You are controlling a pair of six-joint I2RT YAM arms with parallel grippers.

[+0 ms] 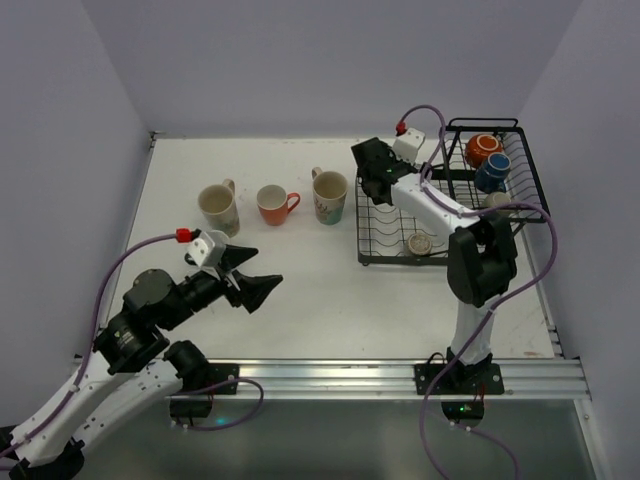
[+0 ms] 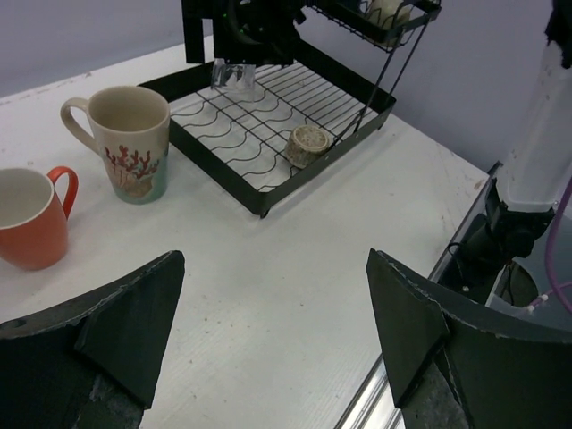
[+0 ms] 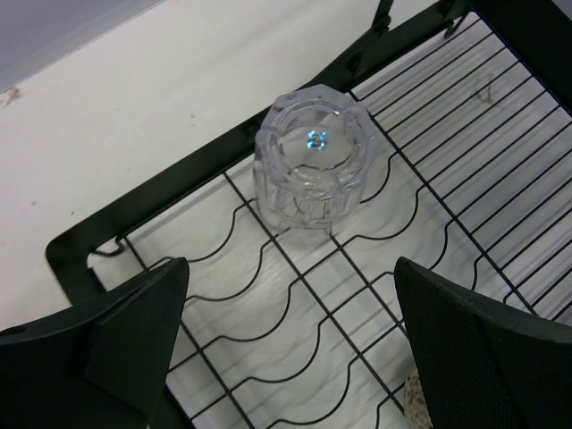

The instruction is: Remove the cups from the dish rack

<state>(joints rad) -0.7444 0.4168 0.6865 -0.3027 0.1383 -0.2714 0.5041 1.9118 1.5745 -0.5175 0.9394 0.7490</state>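
The left arm's black two-finger gripper (image 1: 256, 270), nearest the lens, hangs with its fingers spread wide and nothing between them above the white table (image 1: 310, 330), well apart from the black wire two-tier dish rack (image 1: 400, 261); the rack stands at the table's right side, its wide flat ribbed tray toward the centre and its smaller raised basket against the right wall. The right arm reaches over the tray and its gripper (image 3: 290, 264) hovers above the tray's far left corner; its fingers are parted, holding nothing, with the clear faceted glass (image 3: 311, 161) standing upside down on the wires below and between them, untouched. Three mugs stand upright in a row on the table left of the rack: a cream mug with a faint pattern (image 1: 218, 208) at the left; an orange-red mug (image 1: 272, 204) in the middle; a cream mug with a red coral motif (image 1: 329, 195) just beside the tray's left edge. In the raised basket sit an orange-red cup (image 1: 483, 150) and, touching it on the near side, a blue cup (image 1: 492, 173); a pale cup (image 1: 497, 200) shows only partly behind the right arm's cable. A small beige cup (image 1: 419, 242) rests on the tray near its front edge, beside the right arm's forearm.
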